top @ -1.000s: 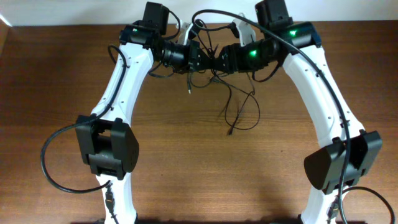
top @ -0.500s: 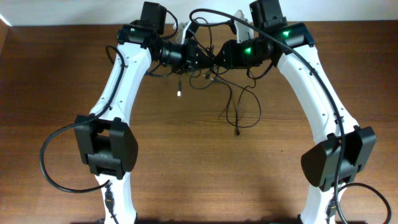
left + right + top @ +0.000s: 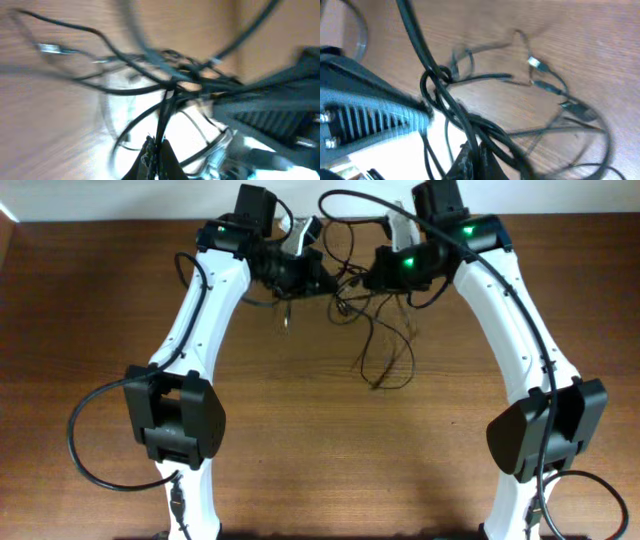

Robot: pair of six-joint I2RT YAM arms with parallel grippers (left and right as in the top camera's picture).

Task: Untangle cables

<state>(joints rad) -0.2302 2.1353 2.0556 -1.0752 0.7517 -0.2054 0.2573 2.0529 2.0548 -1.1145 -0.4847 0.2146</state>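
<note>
The cables (image 3: pixel 378 345) are thin black cords, knotted together between my two grippers at the back of the wooden table (image 3: pixel 300 440), with loose loops trailing toward the middle. My left gripper (image 3: pixel 322 280) is shut on one cord of the tangle. In the left wrist view that cord (image 3: pixel 165 107) rises straight from the closed left gripper (image 3: pixel 157 150) into the knot, and a silvery plug (image 3: pixel 50 48) dangles to the left. My right gripper (image 3: pixel 368 278) is shut on a cable; in the right wrist view a thick black strand (image 3: pixel 465 122) runs from the right gripper (image 3: pixel 475 152). A silvery plug (image 3: pixel 534 62) lies beyond it.
A small silvery plug (image 3: pixel 284 323) hangs below the left wrist. The table's back edge and a white wall (image 3: pixel 120 200) lie just behind both grippers. Thicker black arm cables (image 3: pixel 85 450) loop beside both arm bases at the front.
My right gripper has shut on a cable of the tangle. Both grippers have moved down a little. The dangling silvery plug has swung left.
</note>
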